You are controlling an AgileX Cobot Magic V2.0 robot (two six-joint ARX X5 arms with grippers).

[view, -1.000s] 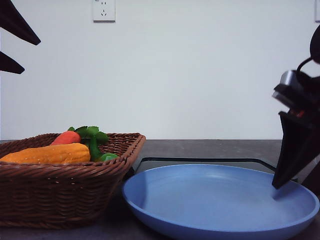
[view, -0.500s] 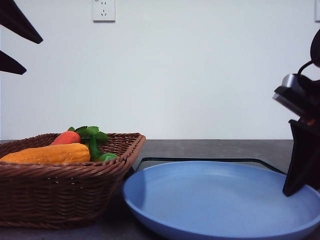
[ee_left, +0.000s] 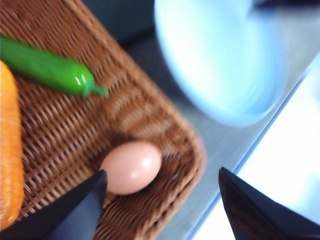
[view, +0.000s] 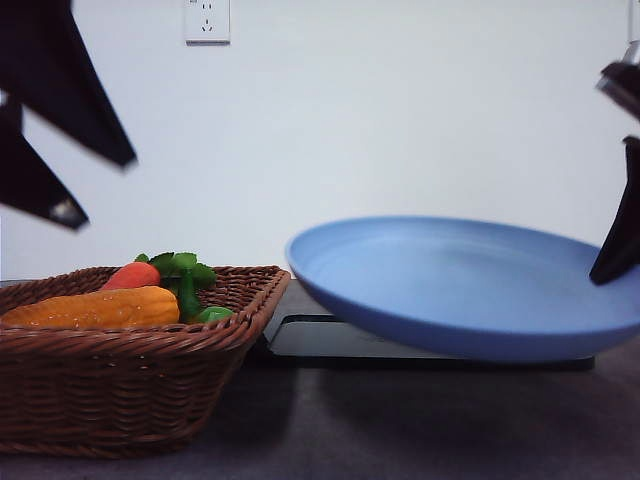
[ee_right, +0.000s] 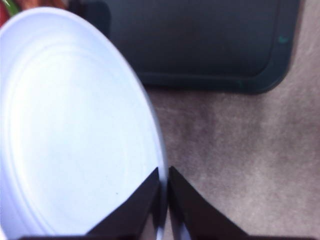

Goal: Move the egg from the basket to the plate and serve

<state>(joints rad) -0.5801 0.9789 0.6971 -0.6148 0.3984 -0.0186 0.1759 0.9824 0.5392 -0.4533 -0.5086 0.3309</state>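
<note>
Pinkish egg [ee_left: 131, 167]: smooth, fragile, light; take its sides gently. Left gripper [ee_left: 161, 200] wide open, empty, over basket [ee_left: 142, 115]. Right gripper [ee_right: 164, 190] pinches plate [ee_right: 70, 130] rim.

The front view looks low across the table; both wrist views look down close, sharing the plate [view: 470, 285].

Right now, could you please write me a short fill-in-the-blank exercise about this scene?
1. The egg lies inside the ____.
2. The right gripper is shut on the rim of the ____.
3. The plate is lifted above the black ____.
4. The left gripper above the basket is ____.

Missing words: basket; plate; tray; open
</note>
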